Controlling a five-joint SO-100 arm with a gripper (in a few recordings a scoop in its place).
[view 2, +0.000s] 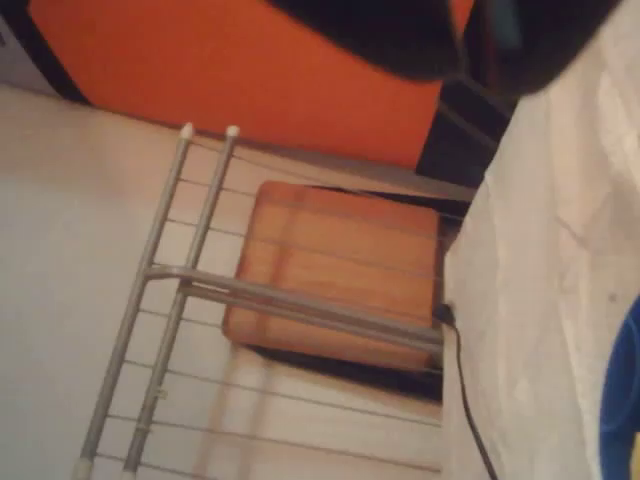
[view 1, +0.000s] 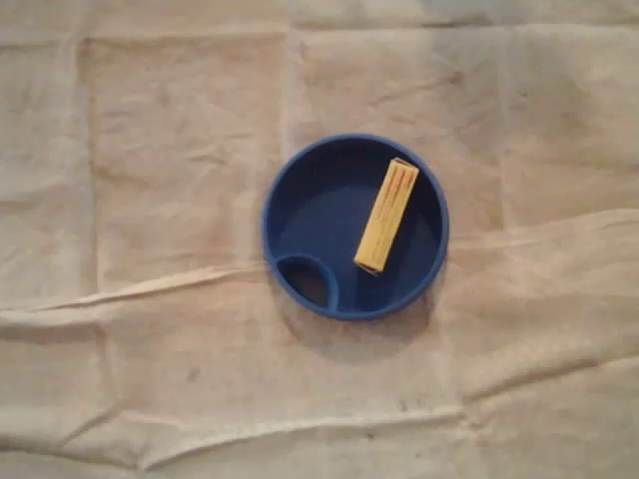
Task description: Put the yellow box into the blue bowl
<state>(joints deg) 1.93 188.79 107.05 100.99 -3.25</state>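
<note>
In the overhead view a round blue bowl (view 1: 270, 205) sits near the middle of the cloth-covered table. A long yellow box (view 1: 386, 215) lies inside it, in the large right part, tilted with its upper end to the right. A small walled-off compartment (view 1: 308, 280) at the bowl's lower left holds nothing. In the wrist view a sliver of the blue bowl (view 2: 626, 400) shows at the right edge. Dark blurred shapes (view 2: 400, 30) along the top of that view look like part of my gripper, and I cannot make out how its jaws stand.
A wrinkled beige cloth (view 1: 150, 200) covers the table. Past the table edge the wrist view shows a metal rack (view 2: 170, 290), a wooden stool (view 2: 340, 270), a black cable (view 2: 462, 370) and a large orange surface (view 2: 240, 70).
</note>
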